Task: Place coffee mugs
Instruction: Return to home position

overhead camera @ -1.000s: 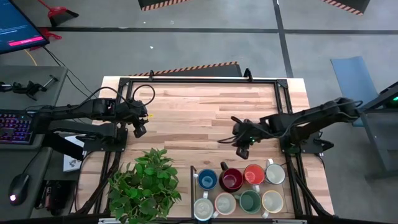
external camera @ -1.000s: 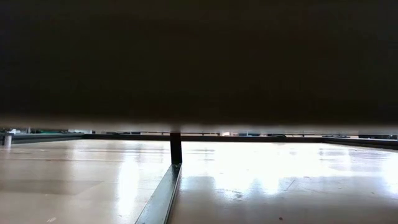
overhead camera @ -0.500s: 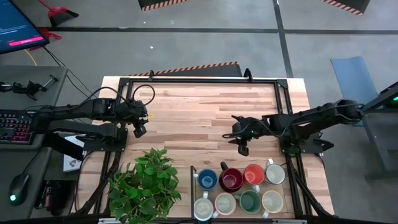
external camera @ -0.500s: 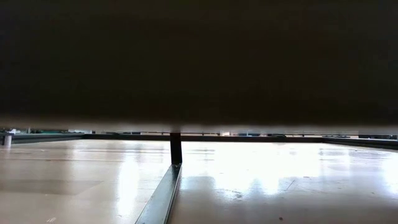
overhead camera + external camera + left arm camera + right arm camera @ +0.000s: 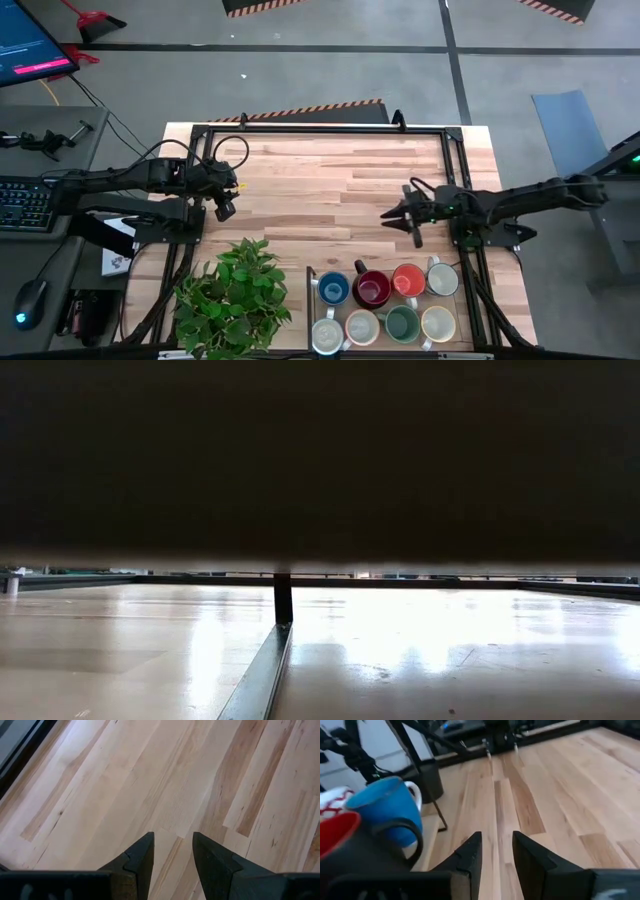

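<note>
- Draw the right gripper [image 5: 496, 840], narrowly spread and holding nothing, up and away from the coffee mugs [image 5: 385, 305] on the shelf [image 5: 308, 285].
- Mind the blue mug [image 5: 385, 810] and the red mug [image 5: 372, 289], nearest to that gripper's flank; clear their handles before swinging.
- Leave the left gripper [image 5: 172, 837], slightly spread and empty, over bare desk [image 5: 320, 170], well apart from every mug.

Even overhead light lies flat on the wooden surface [image 5: 330, 180]: bright, with only short, soft shadows under the arms. From table height, a black mass fills most of the view, and the pale plane [image 5: 450, 650] below it throws back broad white glare. The blue mug [image 5: 387, 807] has a mild sheen, and the right tool [image 5: 496, 836] stands dark against the wood.
</note>
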Tool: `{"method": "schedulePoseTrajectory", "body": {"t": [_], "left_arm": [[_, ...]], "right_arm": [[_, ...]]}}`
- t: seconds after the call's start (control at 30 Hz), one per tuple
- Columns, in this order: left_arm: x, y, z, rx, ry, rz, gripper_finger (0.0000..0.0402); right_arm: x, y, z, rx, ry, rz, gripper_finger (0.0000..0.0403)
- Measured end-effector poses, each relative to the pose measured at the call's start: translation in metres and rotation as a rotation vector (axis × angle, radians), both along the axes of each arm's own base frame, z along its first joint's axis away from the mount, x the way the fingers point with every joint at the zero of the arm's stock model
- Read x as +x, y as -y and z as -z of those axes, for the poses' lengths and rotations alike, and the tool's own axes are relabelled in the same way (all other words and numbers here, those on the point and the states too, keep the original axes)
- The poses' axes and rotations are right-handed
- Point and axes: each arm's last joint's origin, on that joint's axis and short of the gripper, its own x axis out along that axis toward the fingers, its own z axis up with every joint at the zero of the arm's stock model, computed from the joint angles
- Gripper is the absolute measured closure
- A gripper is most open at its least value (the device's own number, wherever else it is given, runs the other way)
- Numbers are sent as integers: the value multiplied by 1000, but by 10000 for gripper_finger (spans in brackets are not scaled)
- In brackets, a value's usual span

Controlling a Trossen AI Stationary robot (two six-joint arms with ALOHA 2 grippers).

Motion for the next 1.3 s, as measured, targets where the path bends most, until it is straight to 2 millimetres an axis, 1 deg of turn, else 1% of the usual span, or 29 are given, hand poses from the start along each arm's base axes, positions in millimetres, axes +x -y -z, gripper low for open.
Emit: {"method": "schedulePoseTrajectory", "body": {"t": [0.33,0.47,0.67,0.9,0.97,1.1,1.17,1.3], "left_arm": [[0,0,0,0,1,0,277],[0,0,0,0,1,0,277],[0,0,0,0,1,0,277],[0,0,0,0,1,0,277],[0,0,0,0,1,0,277],[0,0,0,0,1,0,277],[0,0,0,0,1,0,277],[0,0,0,0,1,0,277]], "right_arm": [[-24,-3,-3,-84,139,-60,314],[-33,-3,3,-95,170,-61,314],[-42,-3,15,-75,178,-53,314],[-50,-1,19,-81,149,-19,314],[-52,0,19,-56,137,18,314],[-55,1,16,46,169,85,314],[-56,1,14,77,188,75,314],[-57,0,11,83,217,44,314]]}}
